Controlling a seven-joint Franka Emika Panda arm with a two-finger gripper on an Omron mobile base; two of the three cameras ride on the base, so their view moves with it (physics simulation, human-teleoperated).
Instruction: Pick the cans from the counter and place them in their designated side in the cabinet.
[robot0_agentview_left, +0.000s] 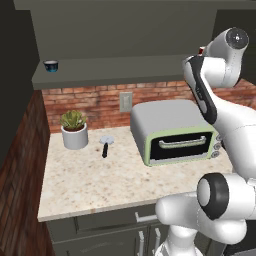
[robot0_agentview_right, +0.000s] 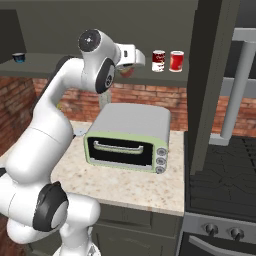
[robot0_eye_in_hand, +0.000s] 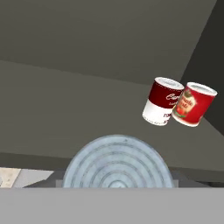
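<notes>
second can carried up to the cabinet shelf (robot0_agentview_right: 60, 67)
gripper (robot0_agentview_right: 128, 69) clamped on grey-green-rimmed can (robot0_eye_in_hand: 116, 162), left of the dark red and white can (robot0_agentview_right: 158, 61), for placing alongside.

The counter (robot0_agentview_left: 100, 185) looks like pale speckled stone with a smooth, low sheen. Behind it the wall (robot0_agentview_left: 100, 102) is rough red brick with pale mortar lines. The cabinet (robot0_agentview_right: 60, 67) has a flat, matt grey-green finish, its shelf board plain and unmarked. The toaster oven (robot0_agentview_right: 131, 135) has a smooth satin grey top, a pale green painted front, a dark glassy door and a shiny metal handle. The dark red and white can (robot0_eye_in_hand: 162, 101) and the brighter red can (robot0_eye_in_hand: 193, 104) carry glossy paper-like labels with pale metal rims. The can top (robot0_eye_in_hand: 117, 162) close to the hand camera is ribbed grey metal with concentric rings. The plant pot (robot0_agentview_left: 75, 136) looks matt white ceramic.
</notes>
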